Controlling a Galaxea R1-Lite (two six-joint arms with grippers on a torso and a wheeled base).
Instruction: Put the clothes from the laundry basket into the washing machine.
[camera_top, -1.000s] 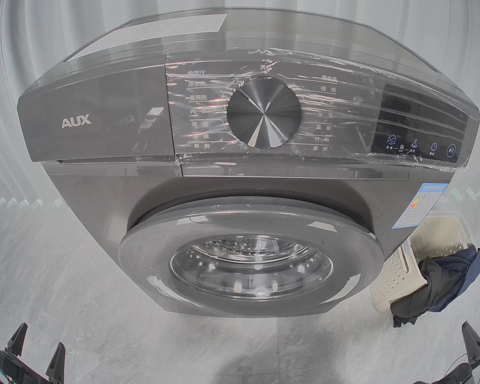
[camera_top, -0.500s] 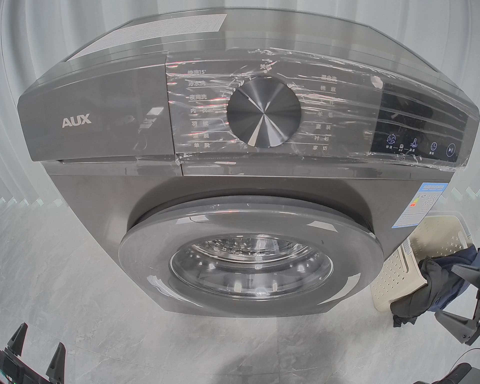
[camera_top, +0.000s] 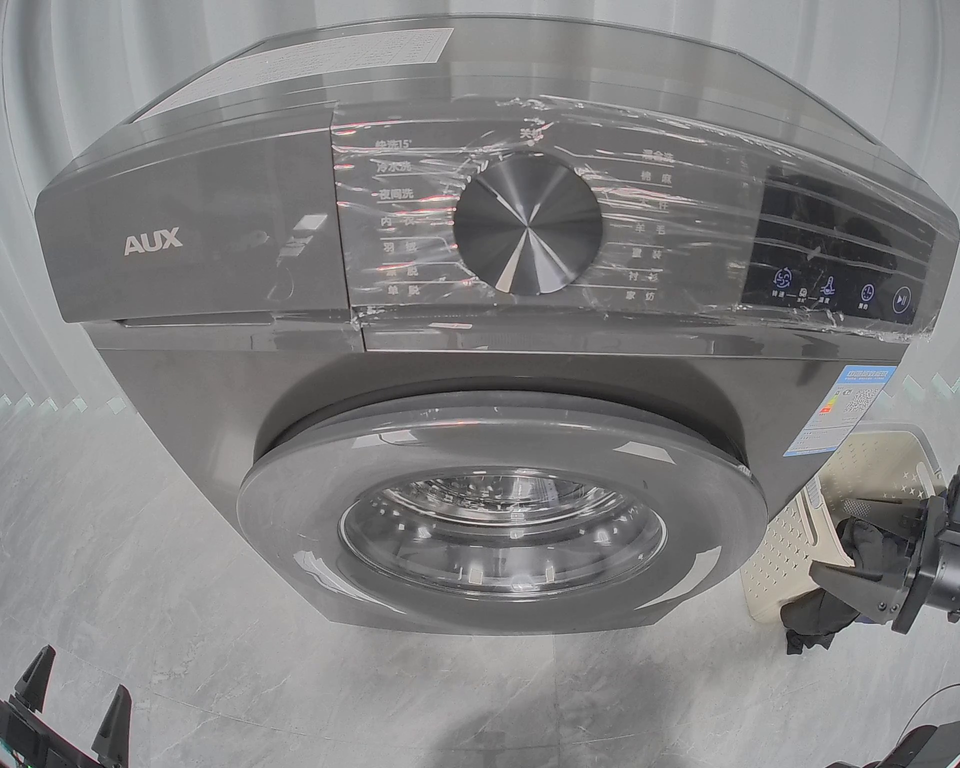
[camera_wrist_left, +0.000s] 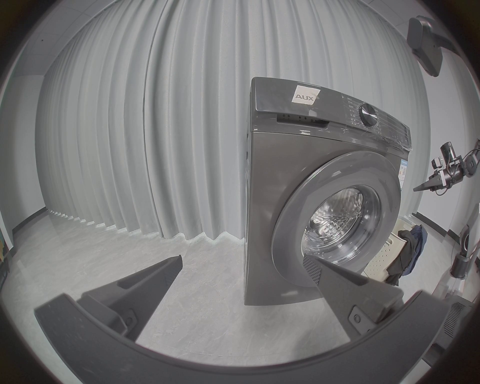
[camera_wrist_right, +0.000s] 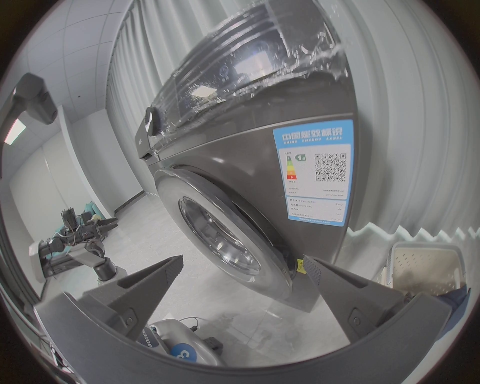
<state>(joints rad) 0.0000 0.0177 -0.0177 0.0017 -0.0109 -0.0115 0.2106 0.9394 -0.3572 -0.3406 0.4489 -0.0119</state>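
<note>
My right gripper (camera_top: 826, 540) has its jaws spread wide with nothing in them. Through the gap, its wrist cam looks straight at the washing machine (camera_wrist_right: 240, 165) and the floor (camera_wrist_right: 235, 310) in front of it. From the head cam the gripper lines up over the clothes (camera_top: 868, 548), but I honestly can't tell if it's touching them.

The clothes are a dark bundle, black with a bit of navy, slumped over the rim of the cream laundry basket (camera_top: 790, 565). The basket sits just past the right gripper, right beside the machine. Part of the bundle is covered by the gripper, and the basket's far rim is just inside the edge of the shot.

My left gripper (camera_top: 82, 670) is released too. It's empty, low over the floor and well apart from the basket, with the machine across from it. The round door (camera_top: 500, 520) is closed, and you can see the shiny drum through the glass.
</note>
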